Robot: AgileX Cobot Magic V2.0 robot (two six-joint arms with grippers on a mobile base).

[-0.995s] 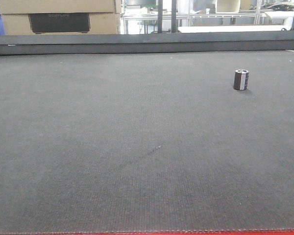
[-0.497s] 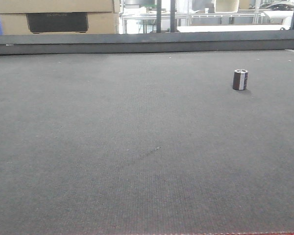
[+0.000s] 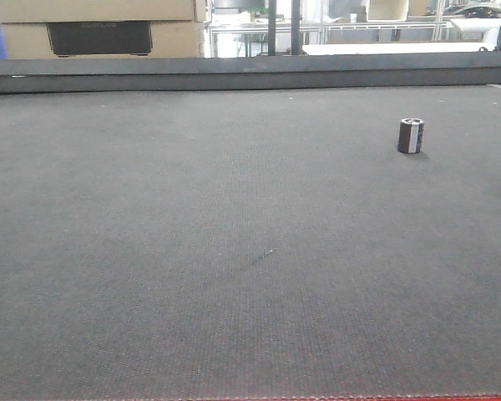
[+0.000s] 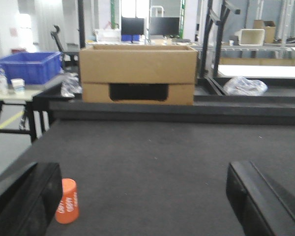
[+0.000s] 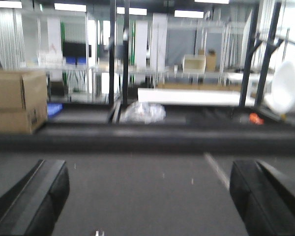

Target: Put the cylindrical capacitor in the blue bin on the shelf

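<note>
Cylindrical capacitor (image 3: pixel 411 135) stood upright on the dark mat (image 3: pixel 192 251), far right of the front view, close to the mat's back edge, nothing touching it. Long axis vertical, silvery top up, pale stripe facing the camera. Left gripper (image 4: pixel 142 206) was spread wide with nothing between the jaws; its wrist view showed only bare mat, an orange cup (image 4: pixel 67 201) just beside the left finger, a cardboard box (image 4: pixel 137 73) past the far edge and a blue crate (image 4: pixel 32 66) on a side table off to the left. No capacitor in that view. Right gripper (image 5: pixel 147 206) was also spread wide and empty, looking out across the mat toward the back rail. There was a tiny pale glint at the bottom edge of the right wrist view, too little of it to say whether it was the part. Judging from the part's right-side position, the right arm was the nearer one, and the part lay ahead of it; a grasp across the sleeve would suit the upright pose. I could pick out metal shelving behind the rail in the front view, but couldn't tell whether that crate was the target.
</note>
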